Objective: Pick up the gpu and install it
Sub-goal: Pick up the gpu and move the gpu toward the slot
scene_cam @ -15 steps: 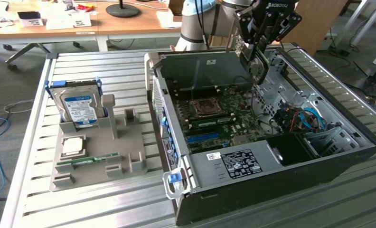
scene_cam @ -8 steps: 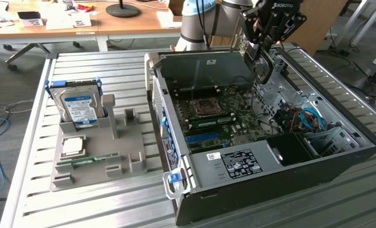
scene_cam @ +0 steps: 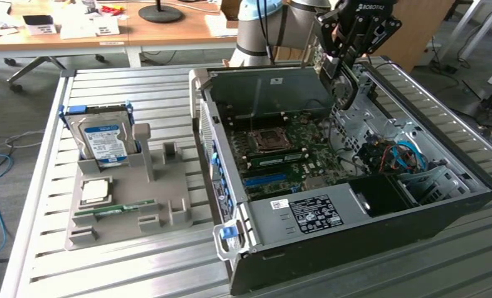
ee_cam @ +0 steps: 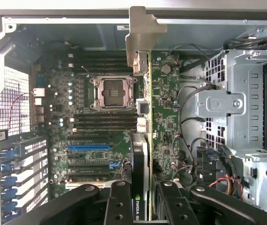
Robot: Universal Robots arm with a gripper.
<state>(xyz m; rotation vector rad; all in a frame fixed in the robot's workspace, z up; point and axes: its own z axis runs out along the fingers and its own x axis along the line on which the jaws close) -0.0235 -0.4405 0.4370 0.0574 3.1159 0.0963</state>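
My gripper hangs over the far side of the open computer case, shut on the gpu, which hangs below it above the case interior. In the wrist view the gpu is seen edge-on: a green board with a black cooler, its silver end bracket pointing towards the case's far wall. The black fingers clamp the card from both sides, so my gripper is closed on it. Below the card lies the motherboard with its blue slot and black slots beside it.
An empty CPU socket sits mid-board. Drive cages and loose cables are on the case's other side. On the exterior view's left, a grey holder carries a hard drive, a CPU and a memory stick.
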